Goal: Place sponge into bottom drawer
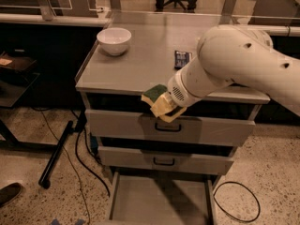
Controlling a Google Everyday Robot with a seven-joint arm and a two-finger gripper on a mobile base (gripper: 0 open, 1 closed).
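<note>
The pincer [167, 110] is pinching the sponge [155, 95] just past the front edge of the bench [140, 69], seemingly mid-carry; next it is needing to lower over the open bottom drawer [140, 203] and release.

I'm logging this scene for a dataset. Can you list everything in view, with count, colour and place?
sponge: one, yellow with a dark green face, in the air just past the cabinet's front edge
bowl: one, white, back left of the cabinet top
wrapped bar: one, dark, on the cabinet top beside the arm
cabinet top: one, grey
upper drawers: two, grey, with curved handles
bottom drawer: one, grey, pulled out at floor level
cables: black, on the floor left and right of the cabinet
arm: one, white, coming in from the right
gripper: one, holding the sponge in front of the top drawer
</note>
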